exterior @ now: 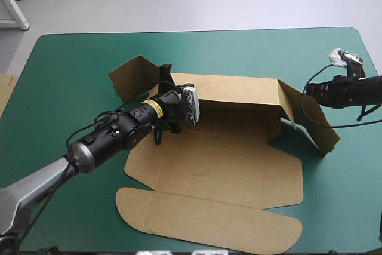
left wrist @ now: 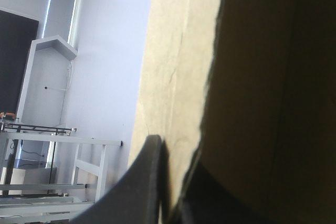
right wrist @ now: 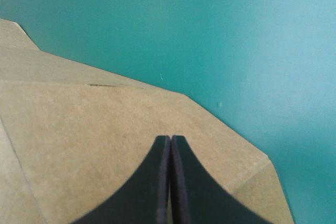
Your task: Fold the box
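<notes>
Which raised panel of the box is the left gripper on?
The long far wall, at its left end: the left gripper is shut on the board there. The left end flap and right end flap stand free.

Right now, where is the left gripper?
In the high view the left gripper is about midway across the table, at the far left corner of the box. It is shut on the box's raised far wall.
</notes>
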Controlling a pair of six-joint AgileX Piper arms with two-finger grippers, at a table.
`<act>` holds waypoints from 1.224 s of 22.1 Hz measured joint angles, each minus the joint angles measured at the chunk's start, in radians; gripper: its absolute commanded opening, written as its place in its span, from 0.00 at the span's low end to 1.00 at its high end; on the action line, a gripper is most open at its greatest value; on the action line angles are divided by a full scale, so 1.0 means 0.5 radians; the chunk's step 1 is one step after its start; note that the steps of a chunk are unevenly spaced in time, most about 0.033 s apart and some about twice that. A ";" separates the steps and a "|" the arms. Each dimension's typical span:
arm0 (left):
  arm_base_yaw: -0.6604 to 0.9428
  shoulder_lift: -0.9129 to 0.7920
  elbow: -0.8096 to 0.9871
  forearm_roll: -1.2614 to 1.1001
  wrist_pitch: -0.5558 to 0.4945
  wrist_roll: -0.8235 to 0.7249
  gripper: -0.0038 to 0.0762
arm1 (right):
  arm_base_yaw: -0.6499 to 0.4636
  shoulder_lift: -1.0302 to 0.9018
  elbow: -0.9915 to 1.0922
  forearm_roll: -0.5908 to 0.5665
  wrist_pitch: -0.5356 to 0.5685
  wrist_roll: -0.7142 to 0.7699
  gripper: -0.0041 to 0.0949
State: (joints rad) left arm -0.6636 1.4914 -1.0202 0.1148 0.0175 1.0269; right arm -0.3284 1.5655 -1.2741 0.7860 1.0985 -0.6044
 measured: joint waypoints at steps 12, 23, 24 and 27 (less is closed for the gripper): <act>0.000 0.004 0.000 -0.008 0.000 0.000 0.04 | 0.000 -0.202 0.281 0.323 0.077 -0.219 0.03; 0.000 0.032 0.000 -0.008 -0.077 0.000 0.04 | 0.000 -0.320 0.311 -0.325 0.170 0.308 0.03; 0.000 0.032 0.000 -0.013 -0.082 0.000 0.04 | 0.000 -0.345 0.317 -0.317 0.184 0.307 0.03; 0.002 0.043 0.000 -0.015 -0.096 0.000 0.04 | 0.000 -0.452 0.339 -0.310 0.197 0.329 0.03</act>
State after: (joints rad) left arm -0.6625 1.5127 -1.0202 0.1071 -0.0304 1.0267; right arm -0.3284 1.3393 -1.1048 0.6312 1.1971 -0.4400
